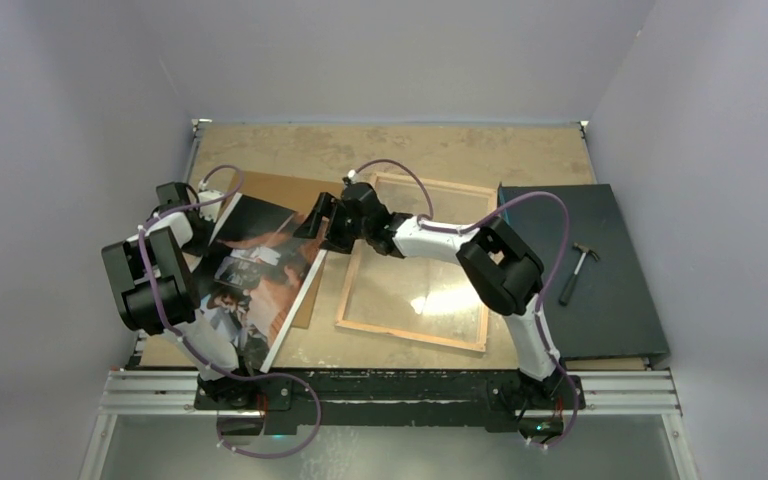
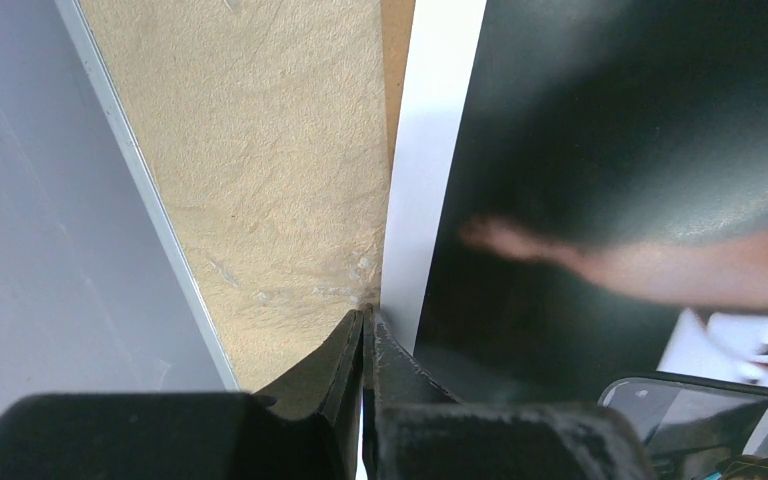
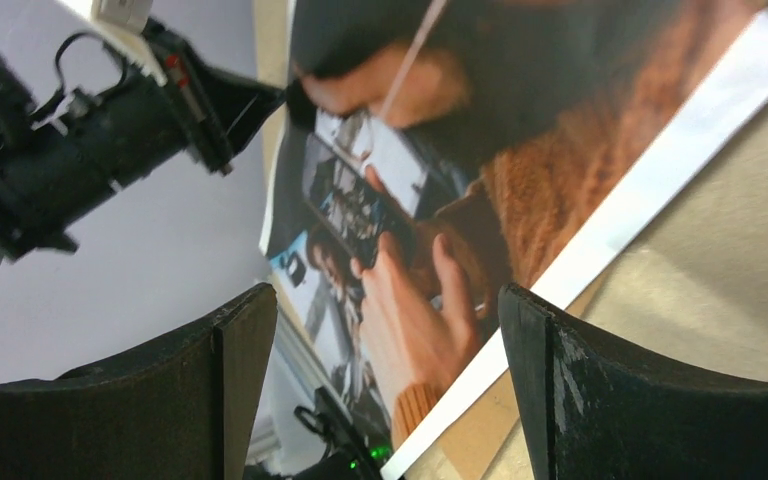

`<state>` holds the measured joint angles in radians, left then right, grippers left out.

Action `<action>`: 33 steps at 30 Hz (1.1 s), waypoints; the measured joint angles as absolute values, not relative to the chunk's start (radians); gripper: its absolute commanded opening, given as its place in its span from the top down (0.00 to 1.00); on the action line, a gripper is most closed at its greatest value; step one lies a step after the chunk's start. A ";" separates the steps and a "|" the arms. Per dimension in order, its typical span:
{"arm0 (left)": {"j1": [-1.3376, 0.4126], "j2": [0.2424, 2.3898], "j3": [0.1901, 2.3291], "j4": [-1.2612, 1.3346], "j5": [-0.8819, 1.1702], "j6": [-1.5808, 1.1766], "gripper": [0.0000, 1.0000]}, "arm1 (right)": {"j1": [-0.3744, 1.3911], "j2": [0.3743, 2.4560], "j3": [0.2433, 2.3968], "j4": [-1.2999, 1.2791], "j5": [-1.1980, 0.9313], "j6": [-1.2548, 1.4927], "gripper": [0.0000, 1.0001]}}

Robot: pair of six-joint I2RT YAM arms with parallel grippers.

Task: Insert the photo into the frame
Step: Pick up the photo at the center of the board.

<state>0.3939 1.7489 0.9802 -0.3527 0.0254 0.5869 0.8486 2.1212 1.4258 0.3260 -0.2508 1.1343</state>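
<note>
Left hand [image 2: 365, 325] pinches dark orange-brown paper photo [image 1: 255, 270] | right hand [image 3: 385, 295] spread | carry flat to light-wood rectangular frame [image 1: 410, 336], 3 o'clock

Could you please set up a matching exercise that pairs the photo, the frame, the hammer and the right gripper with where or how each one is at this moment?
Things:
1. photo
2. frame
3. hammer
4. right gripper

Places or states:
A. lying on the dark mat at the right
B. open, facing the photo
C. light wood rails showing, lying mid-table
D. white border pinched by the left gripper

Pairs: 1-D, 2-C, 3-A, 4-B.
</note>
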 measured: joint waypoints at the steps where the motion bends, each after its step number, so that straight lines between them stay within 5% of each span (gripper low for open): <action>1: 0.392 1.747 0.980 -0.353 0.021 0.587 1.00 | 0.847 2.120 1.448 0.284 -0.216 1.119 0.15; 17: 0.390 1.746 0.985 -0.358 0.017 0.586 1.00 | 0.834 2.256 1.767 -0.199 0.104 1.018 0.15; 33: 0.389 1.745 0.987 -0.357 0.018 0.586 1.00 | 0.832 2.348 1.872 -0.192 0.166 1.011 0.17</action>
<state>0.3893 1.7451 0.9871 -0.3573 0.0177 0.5861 0.8322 2.3478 1.8721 -0.1917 0.1661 1.0111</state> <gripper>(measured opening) 0.002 0.833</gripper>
